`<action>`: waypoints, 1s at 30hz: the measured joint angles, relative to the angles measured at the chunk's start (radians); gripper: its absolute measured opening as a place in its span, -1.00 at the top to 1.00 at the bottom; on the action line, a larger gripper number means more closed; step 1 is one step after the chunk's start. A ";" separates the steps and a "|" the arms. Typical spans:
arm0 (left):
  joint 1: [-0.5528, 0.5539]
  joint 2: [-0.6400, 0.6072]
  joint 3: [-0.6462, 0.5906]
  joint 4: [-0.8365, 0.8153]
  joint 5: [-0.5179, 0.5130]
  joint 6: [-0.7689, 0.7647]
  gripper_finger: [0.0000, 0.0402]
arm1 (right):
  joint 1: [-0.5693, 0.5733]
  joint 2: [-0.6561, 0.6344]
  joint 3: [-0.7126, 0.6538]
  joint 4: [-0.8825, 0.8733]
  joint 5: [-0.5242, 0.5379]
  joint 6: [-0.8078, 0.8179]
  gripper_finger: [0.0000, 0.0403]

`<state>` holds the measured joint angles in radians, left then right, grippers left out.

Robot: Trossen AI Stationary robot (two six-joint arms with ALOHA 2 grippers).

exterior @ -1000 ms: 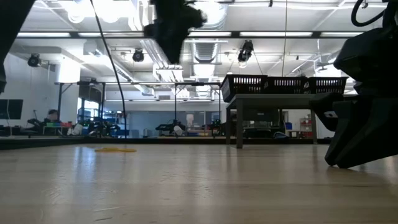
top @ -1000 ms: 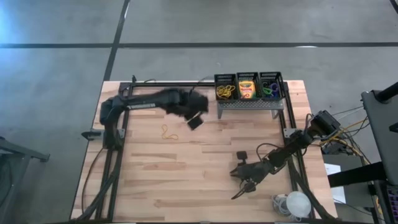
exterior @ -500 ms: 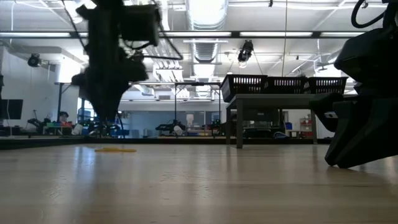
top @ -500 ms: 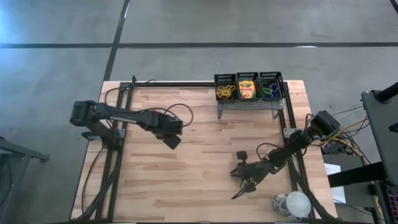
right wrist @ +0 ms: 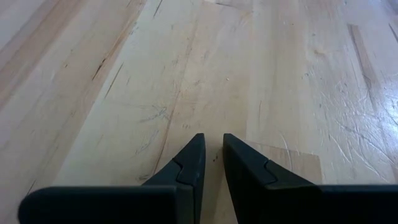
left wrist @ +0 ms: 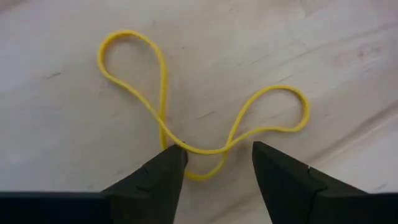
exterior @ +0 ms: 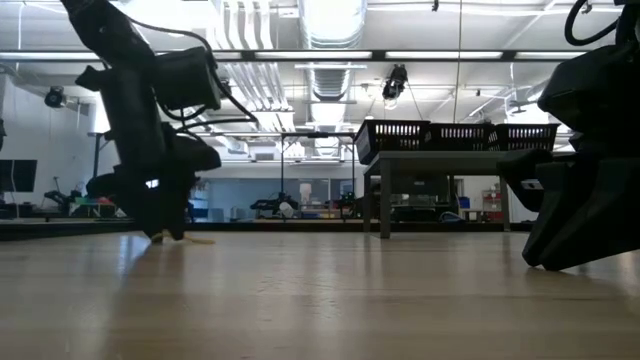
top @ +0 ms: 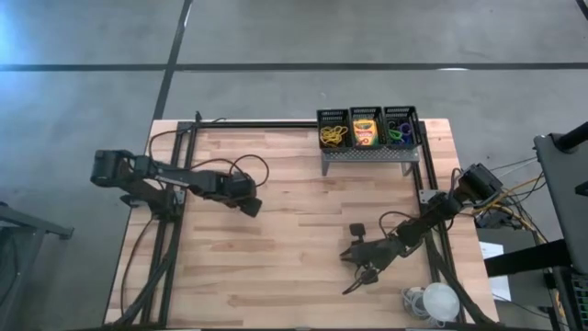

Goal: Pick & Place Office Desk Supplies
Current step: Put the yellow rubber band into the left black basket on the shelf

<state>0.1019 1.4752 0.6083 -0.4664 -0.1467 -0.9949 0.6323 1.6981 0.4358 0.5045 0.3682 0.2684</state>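
Wooden tabletop (top: pixel 303 257): three black mesh bins (top: pixel 366 127) hold yellow rubber bands, a crayon box (top: pixel 365 131) and coloured rings. Left gripper (left wrist: pixel 215 163) straddles a loose rubber band (left wrist: pixel 205 124), fingers apart; right gripper (right wrist: pixel 212 158) rests, fingers nearly together.

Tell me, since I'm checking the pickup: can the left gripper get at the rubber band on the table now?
Probably yes. The left gripper is down at the table, fingers open, with the rubber band lying loose on bare wood, its middle loop between the fingertips. Nothing else is near it. The right gripper rests far off.
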 joint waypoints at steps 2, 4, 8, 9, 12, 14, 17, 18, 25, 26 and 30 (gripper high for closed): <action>0.000 0.001 0.000 -0.003 -0.016 0.019 0.07 | 0.000 0.000 0.000 0.000 0.000 -0.003 0.72; 0.000 0.002 0.001 -0.003 -0.029 0.059 0.19 | 0.000 0.000 0.000 0.000 0.000 -0.003 0.72; 0.000 0.004 -0.001 -0.002 -0.069 0.082 0.56 | 0.000 0.000 0.000 0.001 0.000 -0.002 0.72; 0.000 0.005 -0.001 0.000 -0.078 0.087 0.68 | 0.000 0.000 0.000 0.001 0.000 -0.003 0.72; 0.000 0.004 0.018 -0.016 -0.086 0.106 0.94 | 0.000 0.000 0.000 0.002 0.000 -0.003 0.72; -0.007 0.004 0.051 -0.044 -0.100 0.109 0.95 | 0.000 0.000 0.000 0.002 0.000 -0.006 0.72; -0.025 0.002 0.151 -0.058 -0.097 0.115 0.98 | 0.000 0.000 0.000 0.002 0.000 -0.006 0.72; -0.035 0.003 0.183 -0.065 -0.093 0.130 0.98 | 0.000 0.000 0.000 0.002 0.000 -0.006 0.72; -0.105 0.003 0.454 -0.062 -0.140 0.223 0.99 | 0.000 0.000 0.000 0.003 0.000 -0.006 0.72; -0.110 0.003 0.491 -0.048 -0.156 0.243 0.99 | 0.000 0.000 0.000 0.003 0.000 -0.007 0.72; -0.108 0.006 0.616 0.028 -0.205 0.355 0.99 | 0.000 0.000 0.000 0.004 0.003 -0.009 0.72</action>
<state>-0.0058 1.4814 1.2242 -0.4388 -0.3520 -0.6400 0.6319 1.6981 0.4355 0.5085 0.3710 0.2593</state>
